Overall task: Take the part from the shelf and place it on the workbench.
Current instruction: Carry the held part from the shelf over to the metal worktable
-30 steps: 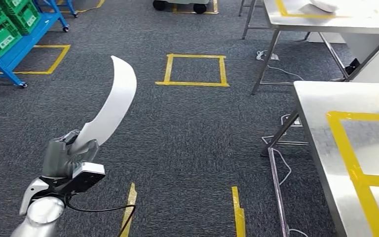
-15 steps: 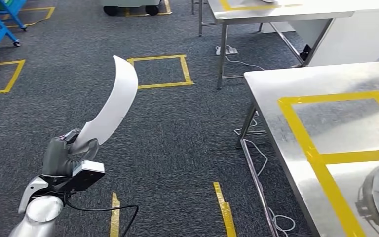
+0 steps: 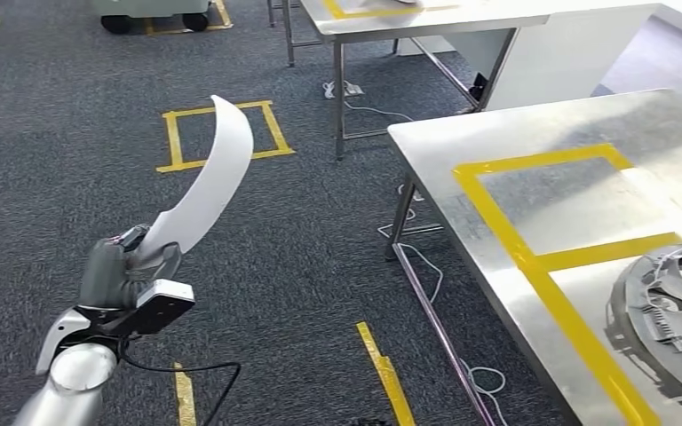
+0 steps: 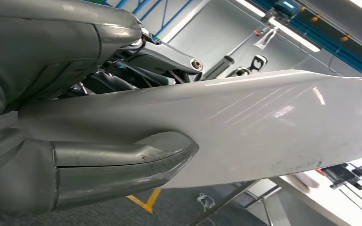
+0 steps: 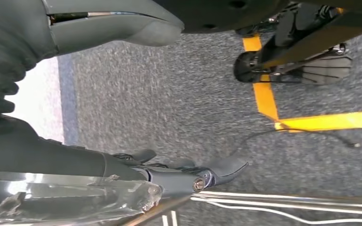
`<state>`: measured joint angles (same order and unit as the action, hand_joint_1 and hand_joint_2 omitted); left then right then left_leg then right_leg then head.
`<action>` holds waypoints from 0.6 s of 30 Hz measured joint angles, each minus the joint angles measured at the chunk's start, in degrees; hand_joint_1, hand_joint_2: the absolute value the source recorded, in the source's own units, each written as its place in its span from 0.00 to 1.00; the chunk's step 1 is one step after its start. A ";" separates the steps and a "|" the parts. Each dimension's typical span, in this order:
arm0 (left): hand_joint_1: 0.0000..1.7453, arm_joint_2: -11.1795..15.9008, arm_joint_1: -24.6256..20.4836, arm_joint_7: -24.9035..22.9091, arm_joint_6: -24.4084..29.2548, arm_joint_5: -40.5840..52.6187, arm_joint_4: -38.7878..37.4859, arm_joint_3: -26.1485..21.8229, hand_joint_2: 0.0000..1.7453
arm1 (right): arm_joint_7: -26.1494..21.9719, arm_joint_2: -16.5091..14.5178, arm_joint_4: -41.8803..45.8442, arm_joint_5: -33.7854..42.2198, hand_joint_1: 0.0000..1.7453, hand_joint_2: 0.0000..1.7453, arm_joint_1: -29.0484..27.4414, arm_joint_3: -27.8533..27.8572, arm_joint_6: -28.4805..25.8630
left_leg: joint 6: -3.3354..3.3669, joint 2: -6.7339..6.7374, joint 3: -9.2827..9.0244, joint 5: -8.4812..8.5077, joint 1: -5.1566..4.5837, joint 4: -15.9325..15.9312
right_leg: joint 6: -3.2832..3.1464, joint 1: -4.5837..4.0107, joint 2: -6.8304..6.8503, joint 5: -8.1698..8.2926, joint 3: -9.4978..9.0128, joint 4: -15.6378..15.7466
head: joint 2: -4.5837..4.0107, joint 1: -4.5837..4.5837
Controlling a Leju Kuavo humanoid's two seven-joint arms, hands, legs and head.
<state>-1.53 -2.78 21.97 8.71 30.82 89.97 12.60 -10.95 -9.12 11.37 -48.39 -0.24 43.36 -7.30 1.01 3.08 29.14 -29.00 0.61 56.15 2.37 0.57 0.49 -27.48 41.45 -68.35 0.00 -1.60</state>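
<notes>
The left hand point(image 3: 129, 271) grips the white curved blade point(image 3: 206, 182) by its narrow root end, and the long sweep of the part rises up and away from the hand, out over the grey carpet. In the left wrist view the thick thumb point(image 4: 122, 162) presses flat against the glossy white face, with the darker fingers point(image 4: 169, 56) wrapped round the far side. So it's a full clamp, not a pinch.

Judging by the look of it, this is a stiff moulded shell, probably light for its length, and smooth enough to slide in a loose hold. All that length beyond the hand will want to lever and twist, so the root, where the hand has it, seems the sensible spot.

The left forearm comes up from below, wrist cocked so the blade stands nearly upright, tip curling over. The steel surface point(image 3: 462, 142) with its yellow tape outline lies well off to the right of the hand, with a round grey wheel-like part point(image 3: 670, 311) on it.

The right hand point(image 5: 136, 165) hangs low over the carpet, holding nothing, fingers loosely apart.
</notes>
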 joint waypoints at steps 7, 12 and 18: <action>1.00 -0.12 -0.28 -0.26 0.14 0.22 -0.05 -0.01 1.00 | 0.00 0.04 0.02 -0.02 0.00 1.00 0.13 0.25 0.00 | -2.07 2.55 -2.14 -2.55 -0.53 0.21 | -2.63 -0.86 1.74 1.36 -6.47 10.43 | -0.01 0.28; 1.00 0.13 0.20 -0.39 0.42 0.31 -0.13 -0.03 1.00 | 0.02 0.05 0.04 -0.11 0.00 1.00 0.22 0.31 0.16 | -2.66 -2.53 7.23 -6.79 -0.19 15.69 | -3.94 -0.63 -1.97 -0.26 -9.02 11.03 | 0.00 0.88; 1.00 0.44 0.67 -0.41 0.77 0.38 -0.22 -0.08 1.00 | 0.20 0.05 0.02 -0.45 0.00 1.00 -0.15 0.62 0.20 | -2.33 -6.04 7.04 4.65 0.27 4.99 | -2.93 -0.41 -6.65 -3.77 -12.83 10.98 | -0.01 0.84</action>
<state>-1.09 -2.11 21.56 9.48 31.20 89.75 12.52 -10.75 -9.07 11.38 -48.84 -0.39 43.98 -7.10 -1.31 -2.96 36.18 -24.36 0.88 61.15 -0.56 0.16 -6.17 -31.25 28.62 -57.37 -0.01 -0.75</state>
